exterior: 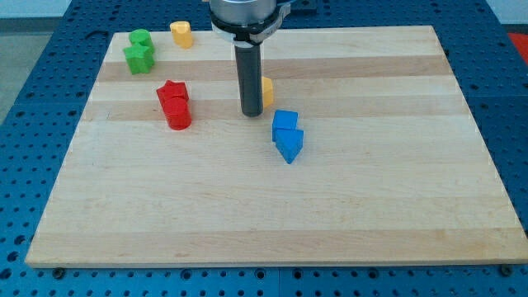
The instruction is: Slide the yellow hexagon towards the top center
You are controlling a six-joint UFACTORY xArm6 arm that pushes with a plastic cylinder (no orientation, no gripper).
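Near the board's middle, my tip (252, 114) is sitting just left of the half-hidden yellow hexagon (267, 91), probably lining up a push toward the top; being a bare rod, it is grasping nothing

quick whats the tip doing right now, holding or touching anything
My tip: a bare rod with no jaws, so it holds nothing. It sits right beside the yellow hexagon, on the view's left; contact cannot be told.

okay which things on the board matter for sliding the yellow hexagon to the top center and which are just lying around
In the job: yellow hexagon, mostly hidden behind the rod; my tip, right beside it.

Lying about: yellow block, two green blocks, two red blocks, two blue blocks.
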